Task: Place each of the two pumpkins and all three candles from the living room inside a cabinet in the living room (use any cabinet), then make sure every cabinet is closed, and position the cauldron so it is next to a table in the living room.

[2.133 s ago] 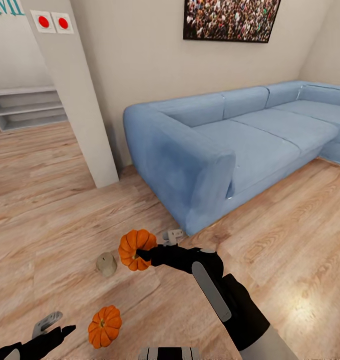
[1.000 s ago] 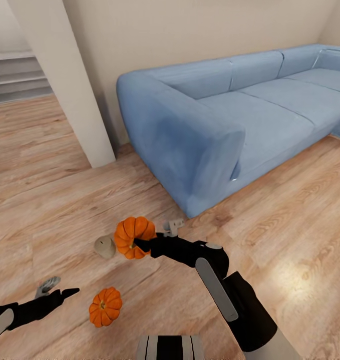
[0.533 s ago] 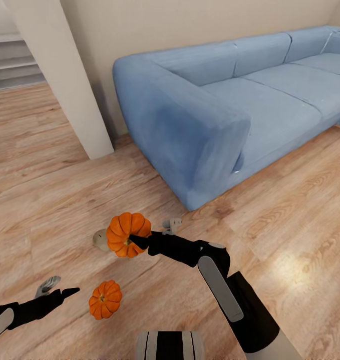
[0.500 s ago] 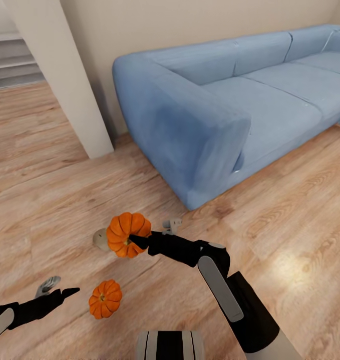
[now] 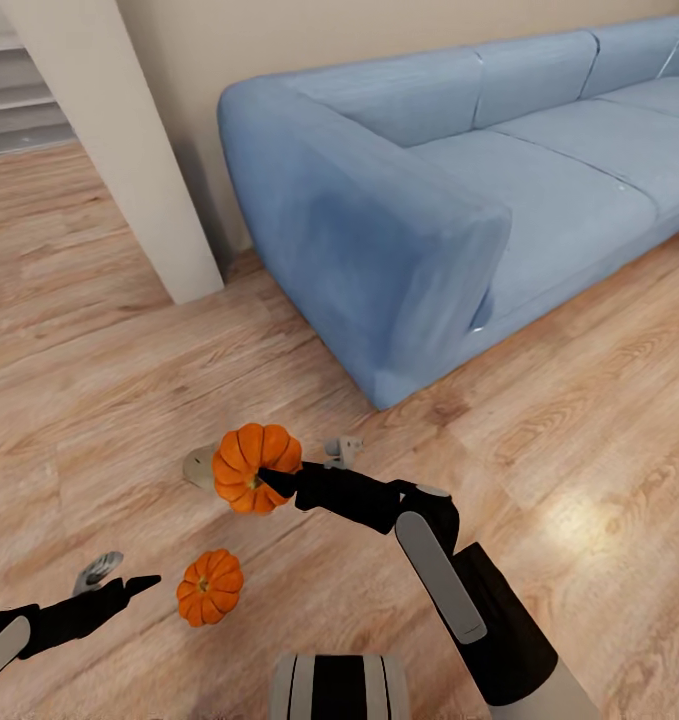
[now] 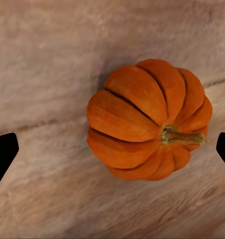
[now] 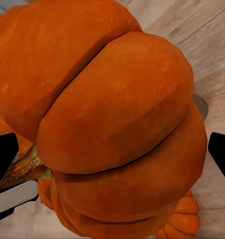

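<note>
My right gripper [image 5: 272,478] is shut on one orange pumpkin [image 5: 251,462], held just above the wooden floor; in the right wrist view this pumpkin [image 7: 112,124] sits between the two dark fingertips. Behind it a tan candle [image 5: 198,467] stands on the floor, mostly hidden. The second pumpkin [image 5: 209,587] lies on the floor near the view's lower edge. My left gripper [image 5: 119,577] hangs open just to its left. In the left wrist view that pumpkin [image 6: 147,122] lies on the boards, stem sideways, with the fingertips [image 6: 3,152] far apart on both sides. The cabinet and cauldron are out of view.
A large blue sofa [image 5: 429,200] stands ahead and to the right, its arm close to the held pumpkin. A white pillar [image 5: 109,150] rises at the left, with a pale shelf unit [image 5: 19,110] behind it. Wooden floor [image 5: 579,420] spreads around.
The head view has tilted down and moved closer, so the sofa and pillar look nearer. My right gripper still holds the pumpkin, and the left gripper stays open beside the floor pumpkin.
</note>
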Tool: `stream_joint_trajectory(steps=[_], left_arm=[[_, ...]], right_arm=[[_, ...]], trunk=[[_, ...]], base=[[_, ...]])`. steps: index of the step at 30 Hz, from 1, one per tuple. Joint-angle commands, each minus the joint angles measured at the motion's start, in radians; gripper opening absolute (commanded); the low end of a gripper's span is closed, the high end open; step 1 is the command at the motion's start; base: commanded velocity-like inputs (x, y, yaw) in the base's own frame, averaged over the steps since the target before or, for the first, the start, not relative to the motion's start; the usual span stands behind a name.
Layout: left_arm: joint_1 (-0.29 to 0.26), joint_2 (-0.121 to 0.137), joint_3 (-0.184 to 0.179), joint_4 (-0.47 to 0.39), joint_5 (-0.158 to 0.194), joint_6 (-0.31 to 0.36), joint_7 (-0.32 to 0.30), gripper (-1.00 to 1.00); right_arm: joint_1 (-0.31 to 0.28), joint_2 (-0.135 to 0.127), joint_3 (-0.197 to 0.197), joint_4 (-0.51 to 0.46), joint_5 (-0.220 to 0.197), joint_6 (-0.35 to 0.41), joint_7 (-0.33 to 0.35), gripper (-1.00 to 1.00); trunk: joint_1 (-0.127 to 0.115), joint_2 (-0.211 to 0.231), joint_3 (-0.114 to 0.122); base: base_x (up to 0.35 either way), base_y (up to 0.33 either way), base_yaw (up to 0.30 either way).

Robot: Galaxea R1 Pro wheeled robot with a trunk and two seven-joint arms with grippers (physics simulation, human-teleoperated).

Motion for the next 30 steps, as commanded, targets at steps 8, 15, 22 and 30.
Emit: stream_joint_trajectory(steps=[8, 15, 22, 30], left_arm=[[-0.001, -0.001, -0.006, -0.001, 0.004, 0.005, -0.003, 1.0], [-0.001, 0.002, -0.006, -0.007, 0.003, 0.006, -0.007, 1.0], [-0.002, 0.003, -0.006, -0.093, 0.004, 0.009, -0.009, 1.0], [-0.002, 0.005, -0.006, -0.112, 0.002, 0.009, -0.008, 1.0]], right_arm=[[0.0, 0.0, -0.001, 0.002, 0.0, 0.004, 0.004, -1.0], [0.0, -0.001, 0.0, 0.001, -0.001, 0.001, 0.004, -1.0], [0.0, -0.001, 0.0, 0.0, -0.002, 0.0, 0.004, -1.0], [0.0, -0.001, 0.001, 0.002, 0.0, 0.0, 0.004, -1.0]], trunk=[[0.003, -0.002, -0.032], [0.007, -0.004, -0.059], [0.01, -0.005, -0.086], [0.013, -0.007, -0.117]], base=[[0.0, 0.0, 0.0], [0.0, 0.0, 0.0], [0.0, 0.0, 0.0], [0.0, 0.0, 0.0]])
